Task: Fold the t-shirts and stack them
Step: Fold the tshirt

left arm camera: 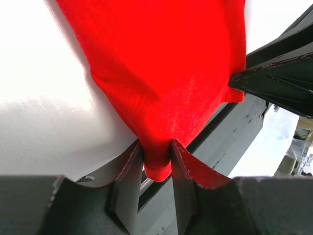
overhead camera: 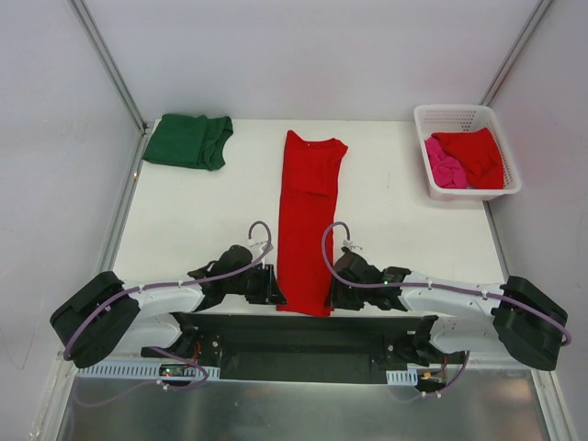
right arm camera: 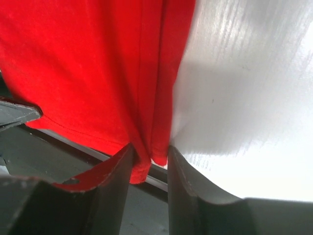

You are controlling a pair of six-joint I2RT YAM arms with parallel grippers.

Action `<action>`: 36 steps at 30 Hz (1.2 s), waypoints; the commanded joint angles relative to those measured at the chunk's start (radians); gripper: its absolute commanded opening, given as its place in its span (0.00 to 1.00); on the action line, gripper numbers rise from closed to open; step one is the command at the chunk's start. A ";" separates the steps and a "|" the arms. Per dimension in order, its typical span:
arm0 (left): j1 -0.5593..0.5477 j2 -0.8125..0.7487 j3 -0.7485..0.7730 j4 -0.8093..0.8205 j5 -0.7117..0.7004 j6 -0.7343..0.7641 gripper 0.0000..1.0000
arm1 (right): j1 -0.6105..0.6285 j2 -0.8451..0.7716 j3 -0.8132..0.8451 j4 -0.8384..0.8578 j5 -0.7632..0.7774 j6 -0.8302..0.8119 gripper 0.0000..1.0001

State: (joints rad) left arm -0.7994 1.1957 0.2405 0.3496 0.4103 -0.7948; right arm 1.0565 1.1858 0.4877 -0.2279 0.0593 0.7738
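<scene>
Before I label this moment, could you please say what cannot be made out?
Top view: long red t-shirt, near corners covered by left pincer and right pincer.
Top view: pink t-shirt, partly under another red t-shirt in the basket.
Wrist views: that shirt's upper part, cut by frame edges.

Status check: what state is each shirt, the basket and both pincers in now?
Long red t-shirt: folded into a lengthwise strip.
Green t-shirt: folded, set aside.
Basket: holds crumpled red tee and pink tee.
Left pincer: shut on long red t-shirt.
Right pincer: shut on long red t-shirt.

Black arms (overhead camera: pixel 96 317), white links (overhead camera: pixel 165 299), purple cables (overhead camera: pixel 260 228), dark claws (overhead camera: pixel 276 290)
</scene>
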 commanded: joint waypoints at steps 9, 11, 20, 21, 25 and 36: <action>-0.011 0.022 -0.015 -0.080 -0.030 0.029 0.29 | 0.005 0.026 0.002 0.032 -0.016 -0.013 0.17; -0.011 0.028 -0.014 -0.080 -0.030 0.031 0.29 | 0.005 0.024 0.000 0.032 -0.016 -0.014 0.09; -0.011 0.025 -0.012 -0.080 -0.030 0.034 0.00 | 0.003 0.005 0.012 0.003 -0.010 -0.030 0.01; -0.011 0.019 -0.012 -0.081 -0.031 0.032 0.00 | 0.005 -0.003 0.018 -0.005 -0.007 -0.036 0.01; -0.011 -0.019 0.000 -0.109 -0.044 0.037 0.00 | 0.005 -0.026 0.051 -0.051 0.010 -0.054 0.01; -0.011 -0.157 0.158 -0.345 -0.080 0.107 0.00 | 0.007 -0.135 0.178 -0.241 0.082 -0.102 0.01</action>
State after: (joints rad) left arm -0.7998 1.0946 0.3172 0.1425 0.3782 -0.7559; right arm 1.0592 1.0992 0.5915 -0.3508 0.0727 0.7109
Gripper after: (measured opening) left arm 0.020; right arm 0.020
